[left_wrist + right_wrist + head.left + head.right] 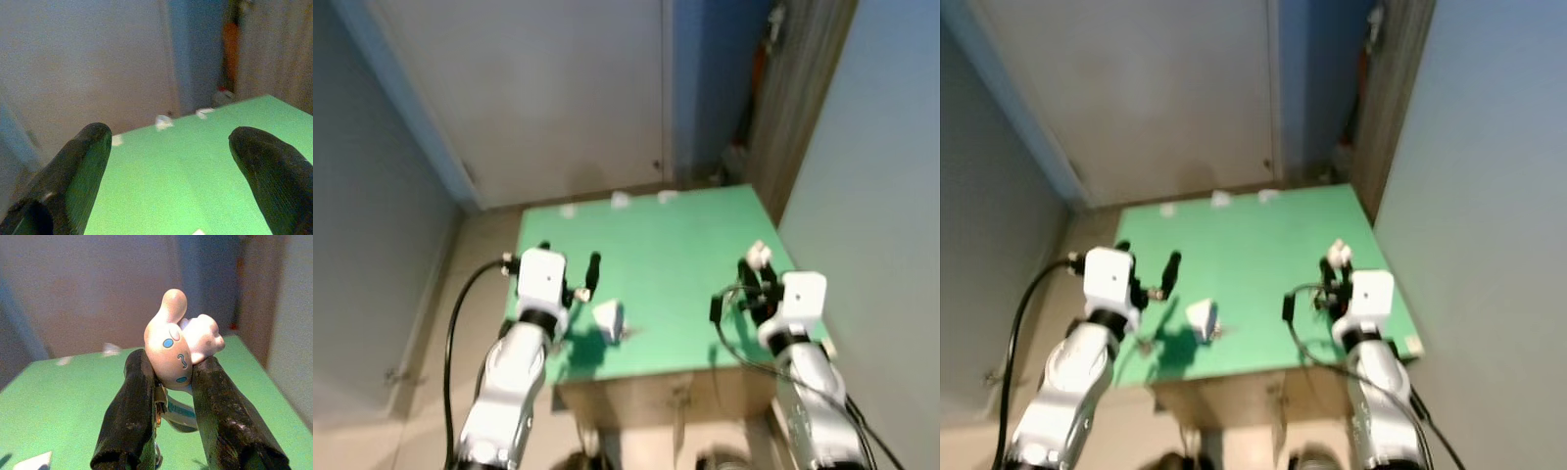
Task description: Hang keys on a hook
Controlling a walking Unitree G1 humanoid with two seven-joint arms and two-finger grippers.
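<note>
The right tool (168, 396), raised over the right side of the green-topped counter (675, 245), is clamped on a pale pink, long-eared cartoon figure keychain (178, 350), its ring and strap hanging between the black fingers. The left tool (570, 264) hovers over the counter's left edge, fingers spread wide with nothing between them. A small white wedge-shaped object (609, 318) lies near the front edge, just beside it. Three small white pieces (620, 201) line the far edge; bare green surface lies between.
</note>
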